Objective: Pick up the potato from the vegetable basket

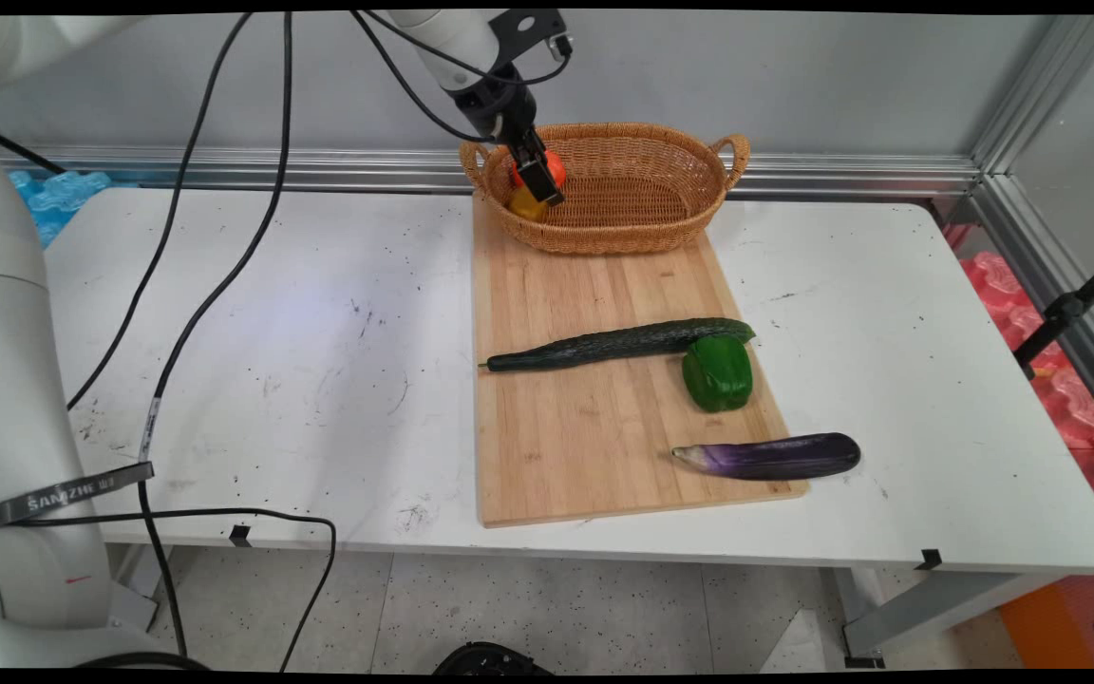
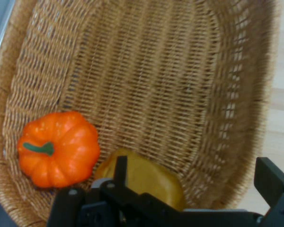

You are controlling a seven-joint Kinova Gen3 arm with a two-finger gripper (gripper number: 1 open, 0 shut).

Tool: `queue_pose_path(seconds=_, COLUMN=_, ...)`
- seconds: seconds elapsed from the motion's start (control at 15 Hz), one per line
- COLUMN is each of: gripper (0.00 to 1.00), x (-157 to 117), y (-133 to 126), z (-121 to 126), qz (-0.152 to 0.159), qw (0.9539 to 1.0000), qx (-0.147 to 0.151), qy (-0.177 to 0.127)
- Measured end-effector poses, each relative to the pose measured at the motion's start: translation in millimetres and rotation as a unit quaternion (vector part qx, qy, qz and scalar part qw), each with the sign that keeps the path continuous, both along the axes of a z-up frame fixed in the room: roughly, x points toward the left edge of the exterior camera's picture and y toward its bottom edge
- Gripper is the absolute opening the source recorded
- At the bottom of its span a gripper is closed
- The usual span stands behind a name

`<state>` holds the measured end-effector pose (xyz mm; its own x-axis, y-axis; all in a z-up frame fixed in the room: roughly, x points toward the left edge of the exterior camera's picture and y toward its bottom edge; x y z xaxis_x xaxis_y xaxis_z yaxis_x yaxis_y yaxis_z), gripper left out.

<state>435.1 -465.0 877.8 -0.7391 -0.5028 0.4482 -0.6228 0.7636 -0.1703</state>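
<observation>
My gripper [image 1: 539,185] reaches down into the left end of a wicker basket [image 1: 637,195] at the far end of a wooden cutting board [image 1: 585,427]. In the hand view the gripper [image 2: 196,177] is open, its fingers wide apart. A yellow vegetable [image 2: 149,177] lies on the basket's floor [image 2: 180,85] right under the left finger [image 2: 120,170]. A small orange pumpkin [image 2: 59,147] with a green stem rests beside it. In the main view the pumpkin [image 1: 556,167] and the yellow vegetable [image 1: 525,204] are partly hidden behind the gripper.
On the board lie a long dark cucumber [image 1: 618,344] and a green bell pepper [image 1: 718,373] touching its right end. A purple eggplant [image 1: 775,456] lies across the board's near right corner. Black cables hang over the table's left side.
</observation>
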Motion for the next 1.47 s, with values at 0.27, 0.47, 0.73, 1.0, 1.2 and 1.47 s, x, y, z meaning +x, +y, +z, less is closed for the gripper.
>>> queue_pose_path(seconds=0.27, gripper=1.00, x=11.7, y=-13.3, z=-18.3, qz=0.024, qw=0.9997, qx=0.004, qy=0.006)
queue_pose_path(seconds=0.47, gripper=1.00, x=17.0, y=-20.8, z=-32.9, qz=0.045, qw=0.9988, qx=0.007, qy=0.015)
queue_pose_path(seconds=0.73, gripper=1.00, x=23.0, y=-27.7, z=-48.9, qz=0.079, qw=0.9965, qx=0.009, qy=0.027)
queue_pose_path(seconds=1.0, gripper=1.00, x=26.1, y=-31.4, z=-61.1, qz=0.104, qw=0.9939, qx=0.012, qy=0.036)
queue_pose_path(seconds=1.2, gripper=1.00, x=26.1, y=-32.5, z=-67.3, qz=0.116, qw=0.9923, qx=0.014, qy=0.042)
queue_pose_path(seconds=1.47, gripper=1.00, x=25.2, y=-32.0, z=-75.8, qz=0.130, qw=0.9902, qx=0.019, qy=0.048)
